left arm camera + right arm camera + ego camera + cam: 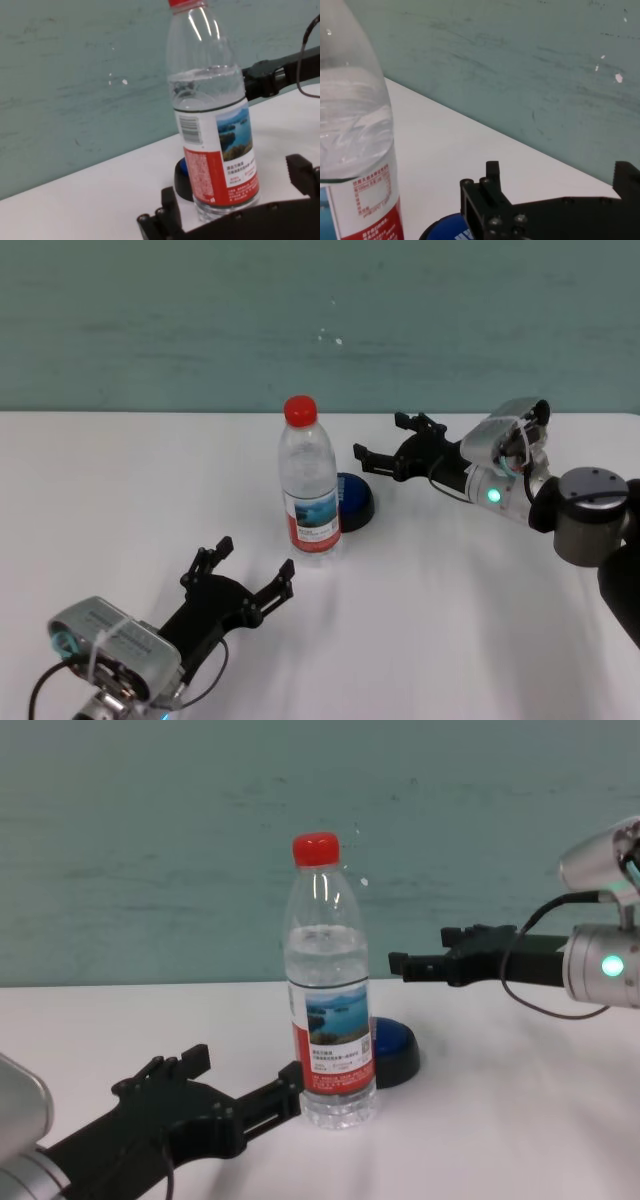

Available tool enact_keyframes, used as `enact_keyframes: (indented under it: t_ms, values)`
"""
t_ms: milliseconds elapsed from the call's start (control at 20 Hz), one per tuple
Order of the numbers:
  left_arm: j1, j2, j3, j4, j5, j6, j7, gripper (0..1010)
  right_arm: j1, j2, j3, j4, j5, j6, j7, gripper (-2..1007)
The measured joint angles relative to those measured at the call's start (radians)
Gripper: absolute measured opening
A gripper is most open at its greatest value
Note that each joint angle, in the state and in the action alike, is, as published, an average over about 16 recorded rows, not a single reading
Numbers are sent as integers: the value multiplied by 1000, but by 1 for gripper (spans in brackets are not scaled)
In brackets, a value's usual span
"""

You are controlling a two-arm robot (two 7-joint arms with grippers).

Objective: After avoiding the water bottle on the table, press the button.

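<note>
**Right hand closing in on the button**

The button [355,502] sits on the white surface [120,490], touching-close behind the water bottle [308,485]. The right hand [385,452], fingers spread, hovers just above and beyond it; next it must descend clear of the bottle. The left hand [240,580], spread, rests near the bottle.

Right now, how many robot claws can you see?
2. The left gripper is open, low by the near side of the water bottle. The right gripper is open, raised just past the button.
</note>
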Motion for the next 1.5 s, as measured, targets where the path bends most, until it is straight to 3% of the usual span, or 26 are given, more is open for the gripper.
enact_keyframes:
  t_ms: [400, 750, 1050, 1300, 1500]
  values:
    - [0, 0, 0, 0, 0, 0, 0, 1000, -24, 43, 14, -67, 26, 13, -15, 1003]
    - [0, 0, 0, 0, 0, 0, 0, 1000, -79, 111, 49, -165, 56, 31, -37, 1003]
    - [0, 0, 0, 0, 0, 0, 0, 1000, -178, 185, 98, -310, 93, 49, -68, 1003]
    - [0, 0, 0, 0, 0, 0, 0, 1000, -292, 237, 144, -457, 129, 61, -104, 1003]
    - [0, 0, 0, 0, 0, 0, 0, 1000, -391, 267, 181, -574, 154, 64, -137, 1003]
